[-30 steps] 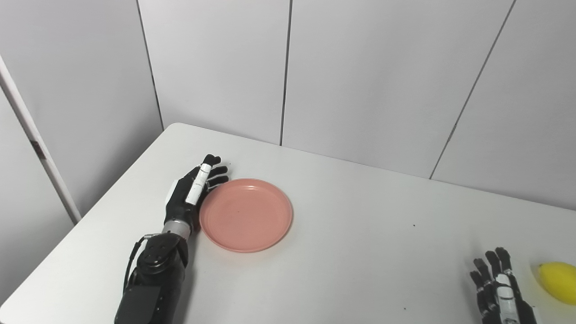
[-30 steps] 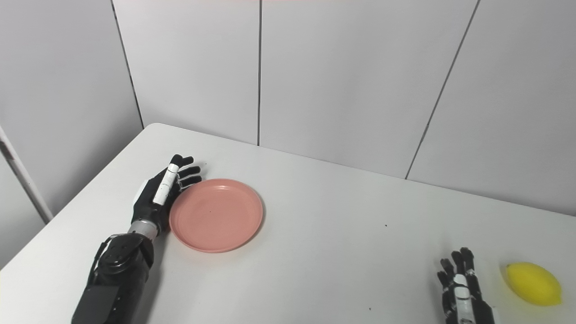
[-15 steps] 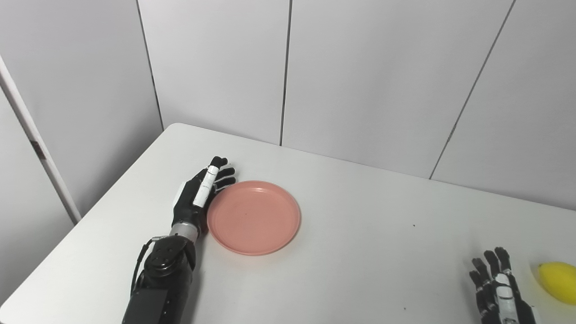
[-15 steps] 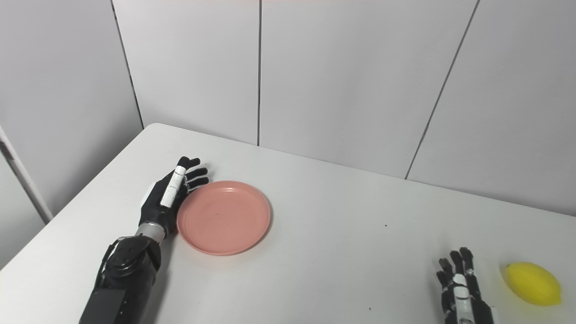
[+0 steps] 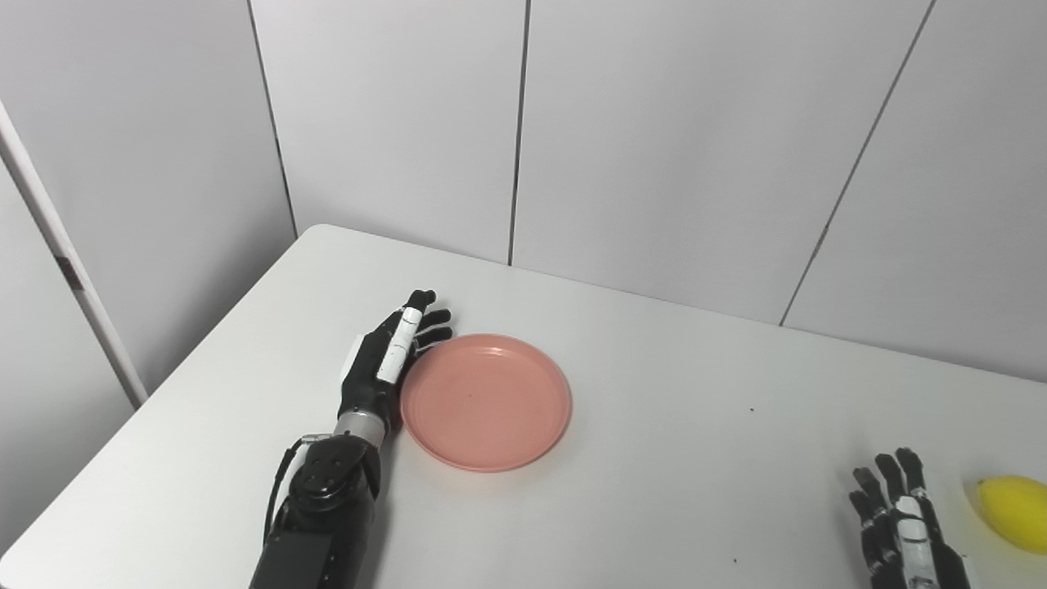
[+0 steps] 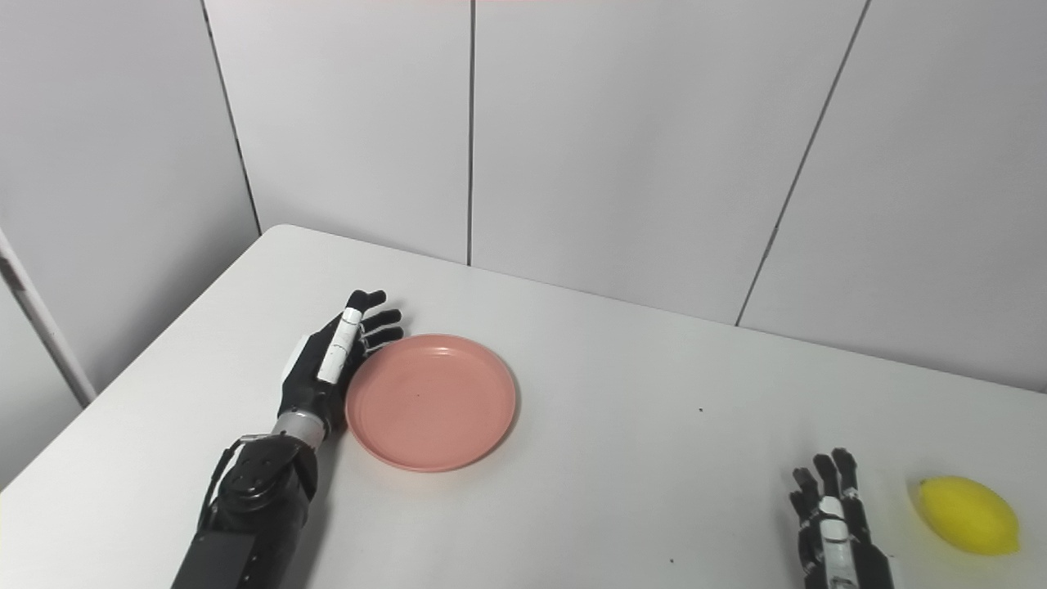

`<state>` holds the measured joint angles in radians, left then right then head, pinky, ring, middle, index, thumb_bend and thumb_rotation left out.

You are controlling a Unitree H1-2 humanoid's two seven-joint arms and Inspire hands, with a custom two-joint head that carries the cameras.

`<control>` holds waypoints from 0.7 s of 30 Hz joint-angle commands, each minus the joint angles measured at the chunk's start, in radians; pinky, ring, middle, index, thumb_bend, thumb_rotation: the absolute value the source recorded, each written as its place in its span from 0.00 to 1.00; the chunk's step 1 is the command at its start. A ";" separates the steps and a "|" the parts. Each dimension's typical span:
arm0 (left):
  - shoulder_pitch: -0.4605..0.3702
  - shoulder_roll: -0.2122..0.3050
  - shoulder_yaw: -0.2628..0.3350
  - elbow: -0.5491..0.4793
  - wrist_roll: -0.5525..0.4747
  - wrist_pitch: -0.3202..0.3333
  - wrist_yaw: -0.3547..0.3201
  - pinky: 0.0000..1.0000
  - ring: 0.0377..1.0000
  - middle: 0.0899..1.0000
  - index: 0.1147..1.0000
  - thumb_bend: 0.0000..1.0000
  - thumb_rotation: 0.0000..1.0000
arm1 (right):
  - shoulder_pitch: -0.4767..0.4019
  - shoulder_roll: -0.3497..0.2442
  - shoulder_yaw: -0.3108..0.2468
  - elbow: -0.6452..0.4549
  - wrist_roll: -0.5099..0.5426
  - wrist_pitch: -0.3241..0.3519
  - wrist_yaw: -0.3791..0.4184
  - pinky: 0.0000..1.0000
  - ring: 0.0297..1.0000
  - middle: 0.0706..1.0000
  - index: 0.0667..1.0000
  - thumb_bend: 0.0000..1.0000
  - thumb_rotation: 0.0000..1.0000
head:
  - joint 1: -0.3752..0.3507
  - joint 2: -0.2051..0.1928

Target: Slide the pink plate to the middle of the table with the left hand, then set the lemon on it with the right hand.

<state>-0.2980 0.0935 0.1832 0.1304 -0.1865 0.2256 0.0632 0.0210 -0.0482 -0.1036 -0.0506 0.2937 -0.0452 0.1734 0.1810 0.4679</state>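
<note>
The pink plate (image 5: 486, 402) lies flat on the white surface (image 5: 654, 458), left of centre, with nothing on it. The left hand (image 5: 384, 366) stands on edge against the plate's left rim, palm side toward the plate and fingers (image 5: 425, 319) stretched out straight, pointing away from the robot — it holds nothing, the fingers only slightly apart and lined along the rim. Its dark forearm comes up from the bottom edge of the picture just left of the plate.

The right hand (image 6: 830, 523) rests low at the bottom right of the surface, well apart from the plate, its fingers extended and spread a little, holding nothing. The lemon (image 6: 968, 515) lies on the surface just beside that hand, on its right — near it but not touching, with a strip of bare white showing between them. In the left eye view the lemon is cut by the picture's right edge.

Behind the surface stands a wall (image 5: 671, 139) of pale grey panels with dark seams.
</note>
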 commanded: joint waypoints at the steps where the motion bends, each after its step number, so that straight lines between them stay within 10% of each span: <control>1: 0.006 -0.016 0.000 0.003 0.001 0.015 0.010 0.75 0.73 0.72 0.74 0.98 0.78 | 0.045 0.036 0.019 0.053 0.011 0.003 0.000 1.00 0.96 0.98 1.00 0.65 0.74 | 0.001 0.001; 21: -0.006 -0.062 -0.022 -0.010 0.021 0.033 0.009 0.76 0.75 0.74 0.77 0.95 0.76 | 0.044 0.048 0.025 0.049 0.019 0.005 -0.007 1.00 0.96 0.97 1.00 0.65 0.72 | -0.013 0.007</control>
<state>-0.2954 0.0465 0.1703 0.1154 -0.1679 0.2292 0.0637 0.0210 -0.0383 -0.0967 -0.0532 0.2948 -0.0448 0.1640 0.1703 0.4740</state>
